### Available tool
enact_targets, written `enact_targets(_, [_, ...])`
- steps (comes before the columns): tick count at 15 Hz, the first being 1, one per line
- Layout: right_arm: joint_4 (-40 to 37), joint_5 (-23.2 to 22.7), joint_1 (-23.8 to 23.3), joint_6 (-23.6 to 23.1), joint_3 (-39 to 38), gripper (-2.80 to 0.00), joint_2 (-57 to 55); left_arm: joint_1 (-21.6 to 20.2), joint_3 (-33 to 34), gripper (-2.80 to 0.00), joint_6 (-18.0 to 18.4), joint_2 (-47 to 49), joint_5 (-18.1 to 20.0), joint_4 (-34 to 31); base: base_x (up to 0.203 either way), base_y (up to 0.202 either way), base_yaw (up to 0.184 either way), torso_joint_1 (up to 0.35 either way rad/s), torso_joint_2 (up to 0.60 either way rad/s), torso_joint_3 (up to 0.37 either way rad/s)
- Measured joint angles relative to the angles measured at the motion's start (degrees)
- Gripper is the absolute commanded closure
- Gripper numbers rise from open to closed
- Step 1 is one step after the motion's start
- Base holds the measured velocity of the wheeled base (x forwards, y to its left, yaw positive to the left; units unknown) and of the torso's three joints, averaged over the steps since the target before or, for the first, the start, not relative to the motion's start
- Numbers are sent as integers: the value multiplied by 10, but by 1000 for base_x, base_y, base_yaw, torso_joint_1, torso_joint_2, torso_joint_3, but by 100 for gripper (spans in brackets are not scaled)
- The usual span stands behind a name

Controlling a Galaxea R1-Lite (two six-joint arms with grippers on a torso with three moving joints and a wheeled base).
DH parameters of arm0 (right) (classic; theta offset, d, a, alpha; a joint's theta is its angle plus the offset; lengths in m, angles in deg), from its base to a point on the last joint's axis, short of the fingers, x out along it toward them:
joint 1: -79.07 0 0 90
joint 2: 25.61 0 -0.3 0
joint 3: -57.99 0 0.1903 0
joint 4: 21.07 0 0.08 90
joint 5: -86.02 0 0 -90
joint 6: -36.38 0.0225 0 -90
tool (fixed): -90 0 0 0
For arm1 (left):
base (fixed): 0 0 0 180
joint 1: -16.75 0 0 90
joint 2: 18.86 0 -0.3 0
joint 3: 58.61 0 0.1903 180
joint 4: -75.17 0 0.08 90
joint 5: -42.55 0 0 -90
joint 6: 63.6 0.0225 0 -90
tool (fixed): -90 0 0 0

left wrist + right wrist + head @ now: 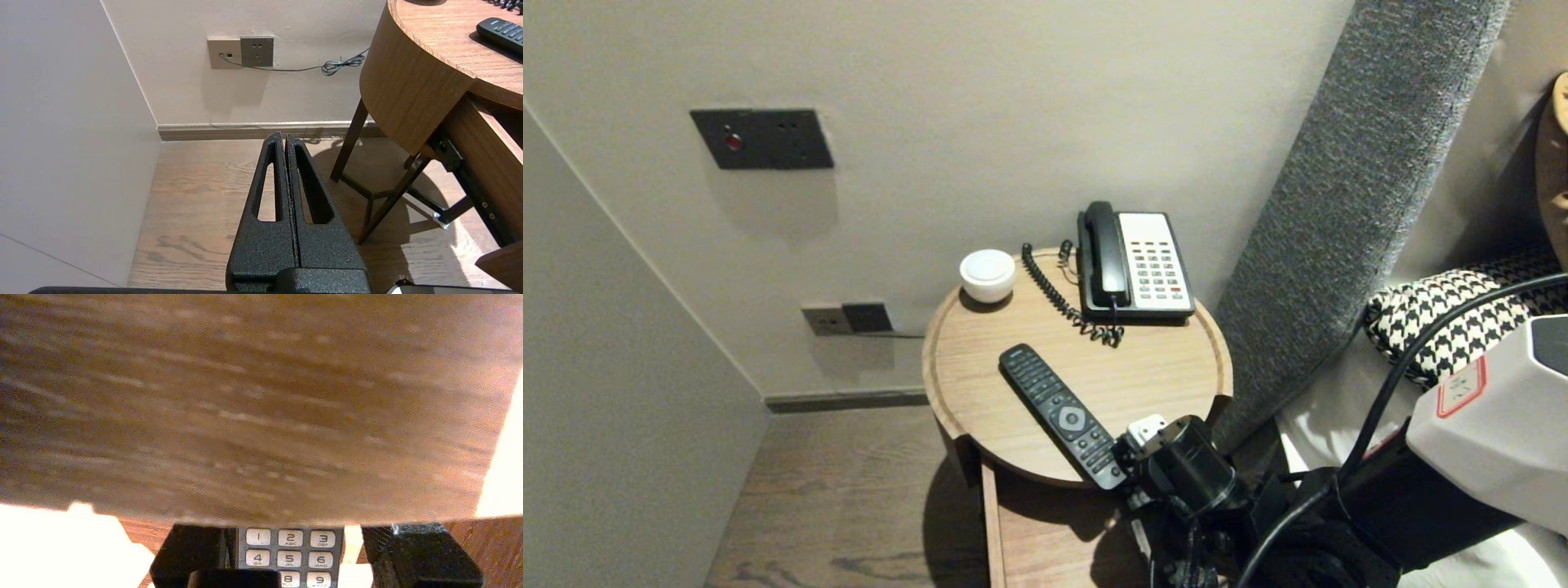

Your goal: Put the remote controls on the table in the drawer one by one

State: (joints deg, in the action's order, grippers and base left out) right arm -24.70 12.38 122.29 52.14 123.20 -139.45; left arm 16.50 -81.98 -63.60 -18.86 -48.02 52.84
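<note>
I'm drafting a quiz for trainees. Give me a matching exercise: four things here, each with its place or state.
1 telephone
2 white bowl
3 remote control
4 left gripper

A shut, low beside the round table
B near end beside the open right gripper
C at the table's back, left of the telephone
D at the table's back, handset on cradle

Pairs: 1-D, 2-C, 3-B, 4-A
</note>
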Motion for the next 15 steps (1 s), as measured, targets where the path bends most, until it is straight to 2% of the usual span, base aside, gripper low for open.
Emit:
enact_targets(10, [-6,0,6,0,-8,-280,16,0,0,0,0,0,0,0,0,0,0,0,0,0])
enact_targets(11, [-6,0,10,0,-12,0,31,0,0,0,0,0,0,0,0,0,0,0,0,0])
enact_targets(15, [-9,5,17,-1,-27,0,69,0,0,0,0,0,0,0,0,0,0,0,0,0])
